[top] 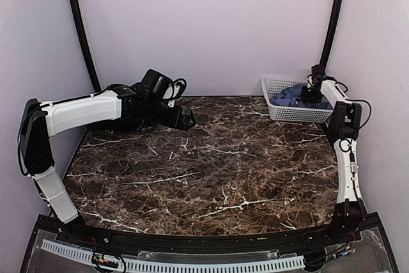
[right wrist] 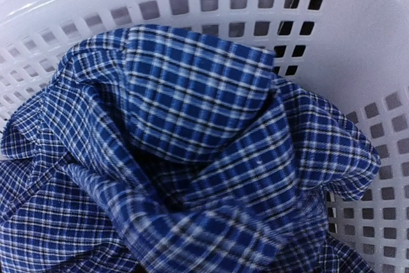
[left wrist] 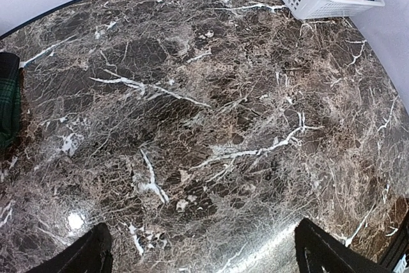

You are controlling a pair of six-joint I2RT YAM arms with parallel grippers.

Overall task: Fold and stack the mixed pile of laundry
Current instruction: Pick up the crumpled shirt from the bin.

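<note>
My right gripper (top: 311, 96) is down in the basket (top: 281, 115) at the far right corner of the table (top: 211, 177), right on the shirt (top: 289, 97). The right wrist camera is filled with bunched blue-and-white check against the lattice wall, and none of my fingers show in it. So I cannot tell whether those jaws are apart or already pinching cloth. My left gripper (left wrist: 211, 257) hangs over the far left of the table with its jaws wide apart and nothing between them. A bit of dark green plaid cloth (left wrist: 7, 100) lies at the left edge of that wrist view.

I judge this to be the first step for this shirt: getting it out of the basket. The dark green plaid cloth already lies folded on the table. The next move calls for a firm pinch on a single layer, ideally near the collar or a hem. Then a lift high enough to clear the rim without dragging the basket along. After that the shirt goes to the middle of the table, where my left side can help flatten it.
</note>
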